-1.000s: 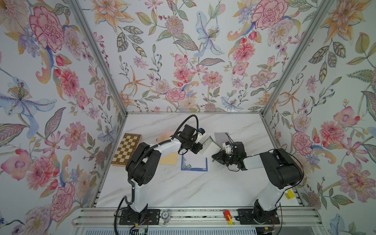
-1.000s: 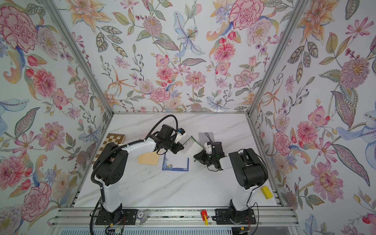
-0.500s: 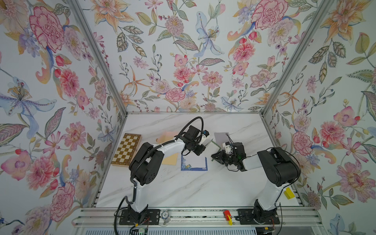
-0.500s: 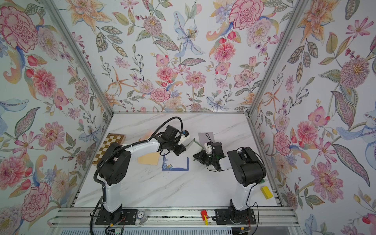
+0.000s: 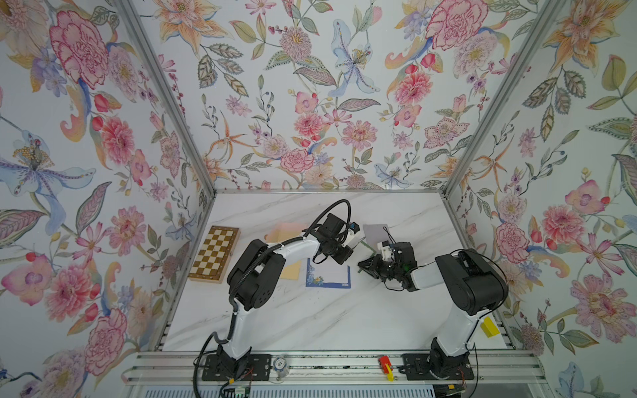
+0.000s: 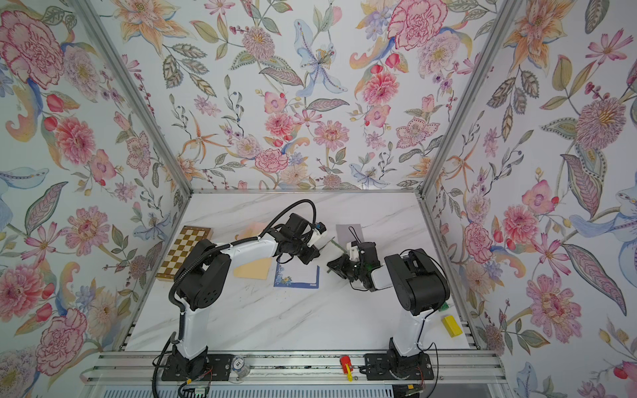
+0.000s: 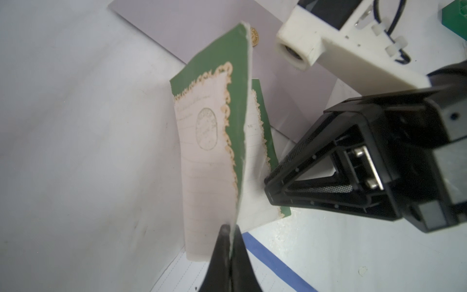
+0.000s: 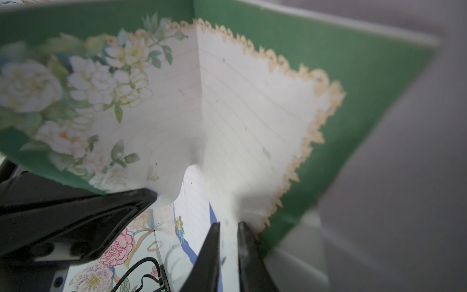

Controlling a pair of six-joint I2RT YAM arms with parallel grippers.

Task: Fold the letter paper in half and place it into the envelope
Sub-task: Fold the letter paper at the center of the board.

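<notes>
The letter paper [image 7: 207, 141] is green-bordered with a lined cream middle. It stands bent along a crease [image 8: 199, 101] between my two grippers, above the table. In both top views part of its cream face shows with a green edge. My left gripper [image 7: 231, 228] [image 5: 355, 248] is shut on one edge of the sheet. The right gripper [image 8: 228, 226] [image 5: 362, 267] is shut on the opposite half, its fingers nearly together with paper between them. The grey envelope [image 5: 375, 233] [image 7: 202, 25] lies flat just behind the paper.
A blue-bordered sheet [image 5: 327, 275] lies under the grippers, with a tan envelope [image 5: 291, 270] to its left and a pink one [image 5: 286, 231] behind. A chessboard [image 5: 213, 253] sits at the left wall. A yellow block [image 5: 489, 326] is at the right front.
My left gripper has moved right toward the right gripper with the paper's edge, bending the sheet closer together. The right gripper has stayed nearly in place.
</notes>
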